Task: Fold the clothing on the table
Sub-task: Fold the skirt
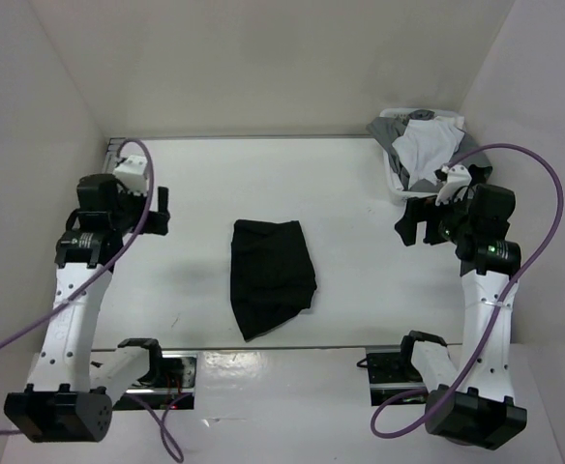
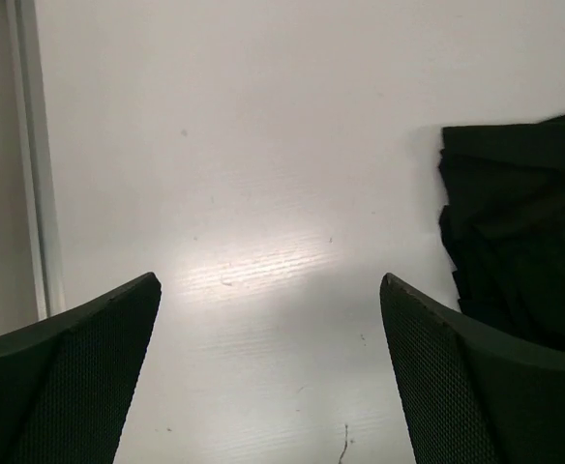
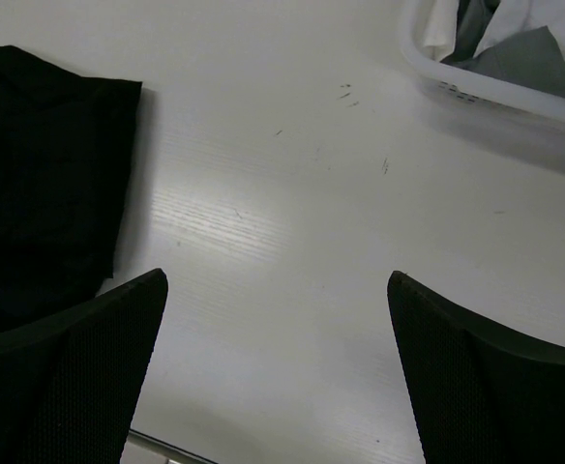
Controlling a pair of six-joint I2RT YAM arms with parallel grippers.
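Two arms are seen in the top view, mounted at the near edge of the surface: the left arm on the left, the right arm on the right. Both are raised and bent, with the jaws held above the surface. The left jaws are spread, with nothing between them. The right jaws are also spread, and nothing is pinched. The clothing is laid flat near the middle of the surface, between the two arms and well apart from both. It is wider at its far end and tapered toward the near edge. A basket is placed at the far right corner, and grey and white garments are heaped in it.

In the left wrist view, the left jaws are shown at the lower corners, spread wide over bare surface. The clothing is seen at the right edge, partly hidden behind one jaw. It is not touched. A grey rail is seen along the left side.

In the right wrist view, the right jaws are spread wide over bare surface. The clothing is seen at the left, partly covered by one jaw. The basket is seen at the upper right with the garments inside. A few small dark marks are noted on the surface near the basket.
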